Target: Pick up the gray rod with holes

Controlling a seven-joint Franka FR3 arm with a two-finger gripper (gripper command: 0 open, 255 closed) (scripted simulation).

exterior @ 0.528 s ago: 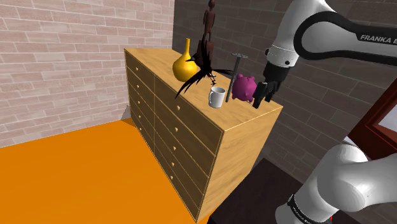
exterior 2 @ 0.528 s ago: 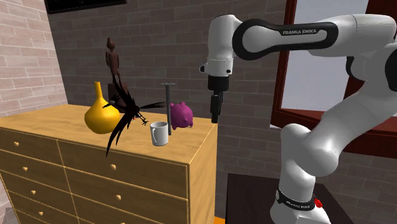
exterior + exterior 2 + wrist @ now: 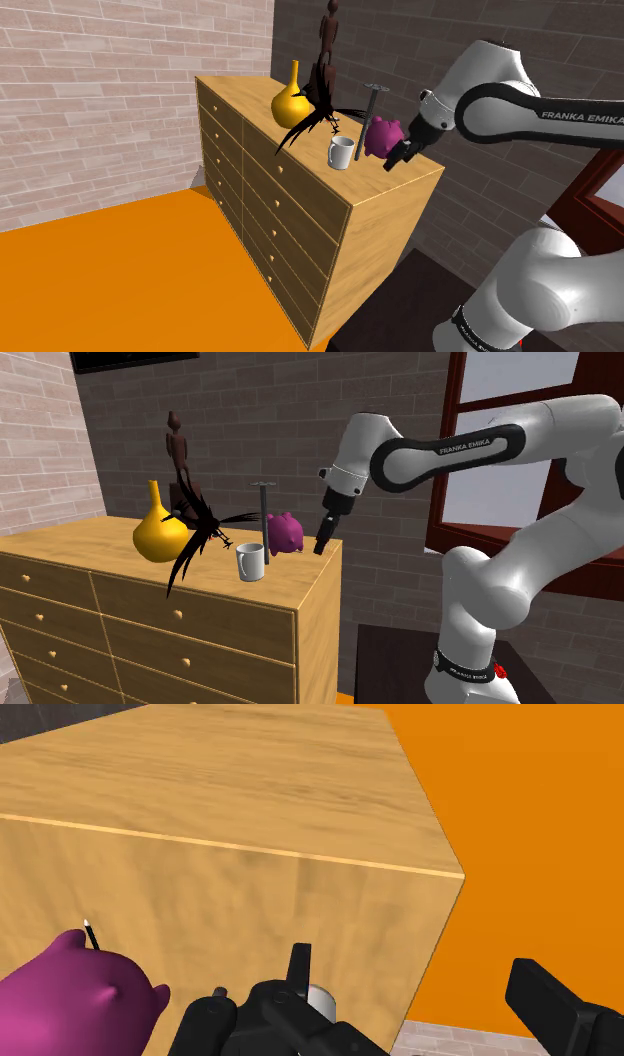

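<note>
The gray rod (image 3: 367,123) is thin with a small crossbar on top. It stands upright on the wooden dresser (image 3: 300,140), between a white mug (image 3: 341,153) and a magenta piggy bank (image 3: 382,138). It also shows in the second exterior view (image 3: 264,512). My black gripper (image 3: 394,162) hangs tilted just past the piggy bank, at the dresser's near corner (image 3: 320,546), and holds nothing. In the wrist view the gripper (image 3: 368,989) is open, its fingers (image 3: 555,1009) standing apart. The piggy bank (image 3: 70,999) and a bit of the mug (image 3: 322,1000) lie ahead of it.
A yellow vase (image 3: 290,100), a black feathery object (image 3: 312,120) and a dark brown figurine (image 3: 329,40) crowd the dresser's back part. Brick walls stand behind it. Orange floor (image 3: 120,270) lies below, and my stand (image 3: 400,672) is beside the dresser's end.
The hand has tilted from upright and swung closer to the piggy bank and the dresser's corner. Nothing on the dresser has moved.
</note>
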